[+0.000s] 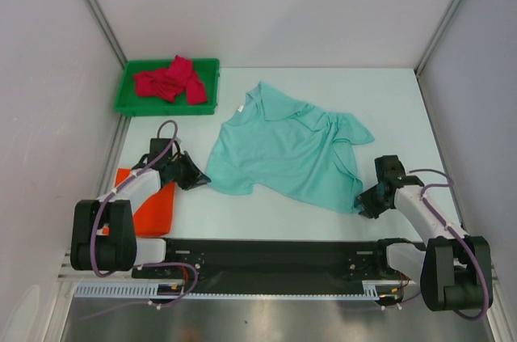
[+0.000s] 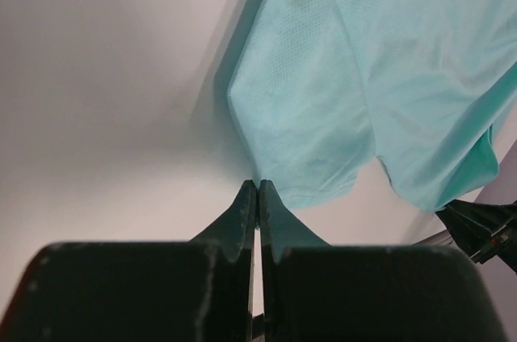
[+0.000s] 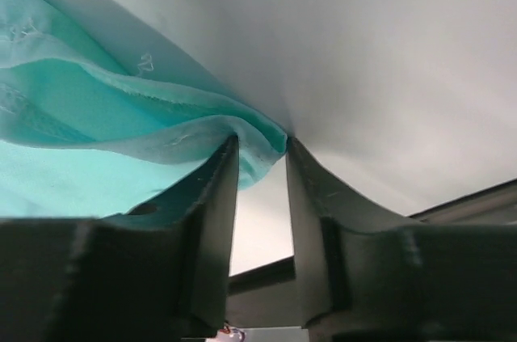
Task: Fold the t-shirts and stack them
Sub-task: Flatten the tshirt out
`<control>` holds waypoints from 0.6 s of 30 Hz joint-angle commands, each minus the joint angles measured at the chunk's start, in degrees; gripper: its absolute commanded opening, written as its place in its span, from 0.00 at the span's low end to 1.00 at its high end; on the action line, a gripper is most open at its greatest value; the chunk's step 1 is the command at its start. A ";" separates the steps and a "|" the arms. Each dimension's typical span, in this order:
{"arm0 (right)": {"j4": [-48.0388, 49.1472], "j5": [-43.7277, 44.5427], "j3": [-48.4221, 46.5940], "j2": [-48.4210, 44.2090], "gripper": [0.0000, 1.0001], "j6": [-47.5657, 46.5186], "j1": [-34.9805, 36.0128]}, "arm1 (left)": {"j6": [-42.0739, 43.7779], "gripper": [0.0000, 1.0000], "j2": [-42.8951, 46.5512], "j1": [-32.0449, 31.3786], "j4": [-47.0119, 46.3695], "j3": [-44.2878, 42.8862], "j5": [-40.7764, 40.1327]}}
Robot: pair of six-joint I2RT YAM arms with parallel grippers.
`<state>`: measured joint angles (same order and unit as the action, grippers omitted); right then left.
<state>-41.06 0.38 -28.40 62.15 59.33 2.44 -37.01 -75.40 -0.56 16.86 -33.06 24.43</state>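
The mint green t-shirt (image 1: 283,152) lies spread and wrinkled in the middle of the table. My left gripper (image 1: 196,176) is at its near-left edge; in the left wrist view the jaws (image 2: 257,184) are shut, with the shirt's hem (image 2: 307,140) pinched at their tips. My right gripper (image 1: 365,203) is at the shirt's near-right corner. In the right wrist view it (image 3: 262,144) stands a little open with a bunched fold of mint cloth (image 3: 260,156) between the fingertips. The orange t-shirt (image 1: 153,209) lies folded at the near left. The crimson t-shirt (image 1: 170,82) lies crumpled in the tray.
A green plastic tray (image 1: 129,103) stands at the back left corner. White walls close in the table on the left, back and right. The arm bases and a black rail (image 1: 266,257) run along the near edge.
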 commanded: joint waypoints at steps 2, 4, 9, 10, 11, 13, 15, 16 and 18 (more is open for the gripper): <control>3.62 4.89 2.30 0.87 0.15 0.27 -0.41 | 1.51 0.00 2.97 0.29 -1.13 -1.13 1.76; 2.83 5.16 1.34 1.39 0.00 -0.35 -0.42 | 1.33 0.00 3.50 0.29 -1.04 -1.39 2.20; -2.69 5.06 -5.93 -0.79 0.00 -4.29 -0.24 | 1.16 0.00 8.49 0.29 0.71 -6.04 3.61; -3.49 5.07 -7.96 -1.41 0.00 -5.44 -0.24 | 1.16 0.00 9.64 0.29 1.67 -7.18 3.44; -4.20 4.81 -9.90 -1.94 0.00 -7.45 -0.24 | 1.24 0.00 10.61 0.29 2.20 -8.41 3.26; -6.04 4.80 -16.66 -2.91 0.00 -12.64 -0.33 | 1.50 0.00 12.29 0.29 4.48 -13.15 2.82; -8.77 7.17 -23.67 -3.18 0.00 -16.24 -0.24 | 1.07 0.00 12.99 0.29 4.76 -17.10 3.26; -9.12 7.79 -25.63 -3.35 0.00 -17.31 -0.41 | 0.37 0.00 13.08 0.29 3.37 -18.34 3.87; -10.00 8.84 -31.76 -3.53 0.00 -19.59 -0.42 | -0.86 0.00 13.17 0.29 1.43 -22.37 5.80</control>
<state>-47.81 5.23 -52.21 60.42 46.41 2.28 -37.08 -63.94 -0.56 20.60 -49.19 26.98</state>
